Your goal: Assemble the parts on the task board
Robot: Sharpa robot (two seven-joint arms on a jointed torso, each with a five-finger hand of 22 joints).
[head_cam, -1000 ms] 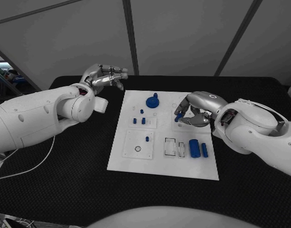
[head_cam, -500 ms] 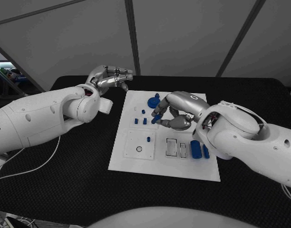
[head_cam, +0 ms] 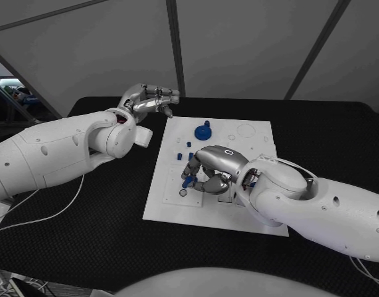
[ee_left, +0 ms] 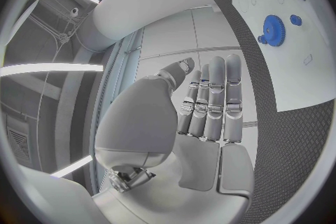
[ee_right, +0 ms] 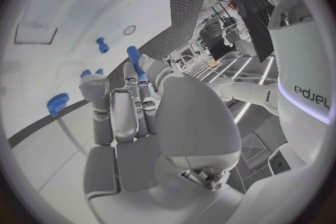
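Your right hand (head_cam: 209,170) hovers over the middle of the white task board (head_cam: 176,210), pinching a slim blue peg (ee_right: 136,61) upright in its fingertips. A blue gear (head_cam: 203,132) stands near the board's far edge. Your left hand (head_cam: 150,99) hangs beyond the board's far left corner, fingers loosely curled, holding nothing.

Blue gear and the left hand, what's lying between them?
Nothing: in the head view only bare task board and black table separate the blue gear from the left hand.
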